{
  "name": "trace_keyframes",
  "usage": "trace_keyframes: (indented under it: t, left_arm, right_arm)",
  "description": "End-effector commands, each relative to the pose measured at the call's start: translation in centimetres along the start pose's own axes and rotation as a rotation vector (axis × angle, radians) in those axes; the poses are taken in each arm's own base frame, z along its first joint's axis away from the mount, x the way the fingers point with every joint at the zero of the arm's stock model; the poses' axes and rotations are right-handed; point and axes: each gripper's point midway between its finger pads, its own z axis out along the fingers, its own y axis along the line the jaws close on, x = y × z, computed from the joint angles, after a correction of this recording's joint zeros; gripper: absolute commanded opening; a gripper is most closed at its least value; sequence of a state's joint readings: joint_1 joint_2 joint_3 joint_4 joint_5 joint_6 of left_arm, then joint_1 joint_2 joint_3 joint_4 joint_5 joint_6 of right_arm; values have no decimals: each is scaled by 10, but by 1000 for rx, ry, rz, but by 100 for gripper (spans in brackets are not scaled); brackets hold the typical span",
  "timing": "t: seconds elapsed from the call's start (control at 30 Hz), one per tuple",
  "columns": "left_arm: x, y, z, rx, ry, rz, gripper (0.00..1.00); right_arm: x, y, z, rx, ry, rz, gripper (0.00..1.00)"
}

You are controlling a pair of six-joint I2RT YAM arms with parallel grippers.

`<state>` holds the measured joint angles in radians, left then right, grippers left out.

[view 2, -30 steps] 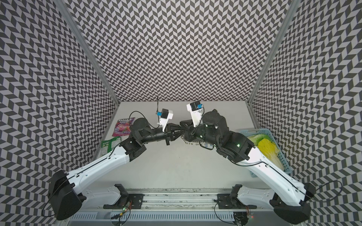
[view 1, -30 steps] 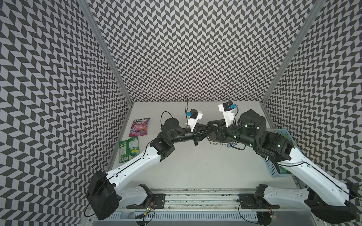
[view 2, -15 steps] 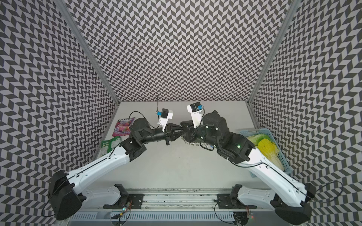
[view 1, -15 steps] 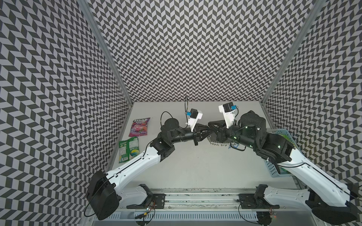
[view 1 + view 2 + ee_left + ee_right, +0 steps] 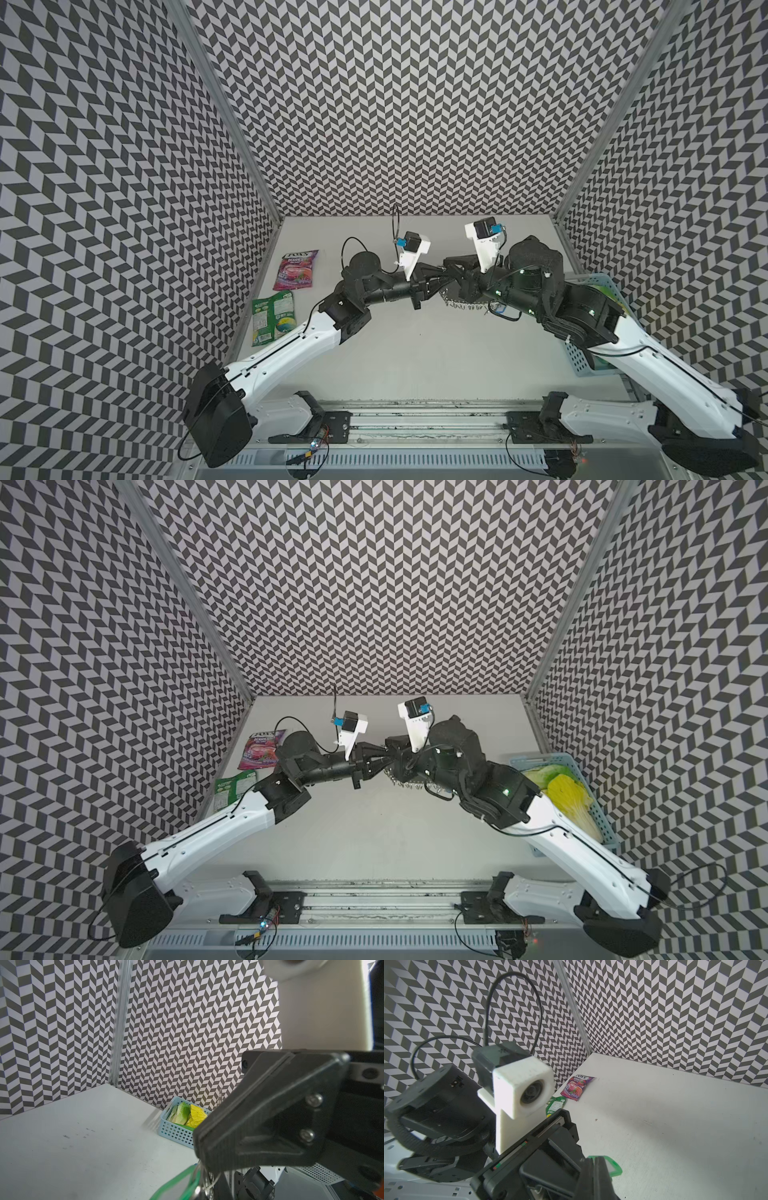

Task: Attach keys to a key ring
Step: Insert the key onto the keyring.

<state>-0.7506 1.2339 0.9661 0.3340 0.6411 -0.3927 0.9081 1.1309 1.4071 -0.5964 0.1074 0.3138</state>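
In the middle of the table (image 5: pixel 415 357), the two arms are meeting tip to tip. Almost nothing is changing from a second ago. Both arms are sitting in nearly the same spots, and only the right arm is shifting a tiny bit.

The left claw (image 5: pixel 199 1147) is staying pressed nearly together; its two fingers are staying a little apart, most likely with something between them. The right claw (image 5: pixel 593 1169) is staying squeezed tight too.

The green key tag (image 5: pixel 176 1187) is hanging just under the left claw's tip. In the right wrist view its green edge is poking out right past the right claw's tips. The silver key itself is mostly hiding, so nobody can tell which claw is pinching what.

The key ring (image 5: pixel 463 305) is showing right by the two claws in both top views, partly hidden under the right arm. Its small wire rings (image 5: pixel 208 1178) are sitting just beside the tag.

Since things are holding so still, the robot is probably doing the fiddly part now, working the key onto one wire ring. That job is not looking finished yet, and a small slip could drop the tag.
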Motion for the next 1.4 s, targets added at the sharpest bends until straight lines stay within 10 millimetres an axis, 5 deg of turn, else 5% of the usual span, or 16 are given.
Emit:
trace_keyframes:
  t: [0.0,1.37]
  left_arm:
    - [-31,-21,-9,26,-85,89,0]
    - [-39,-13,-14,-125,-100,240,0]
  right_arm:
    - [-5,-3,-2,28,-28,-9,0]
    - [-7,-23,-3,149,-32,-77,0]
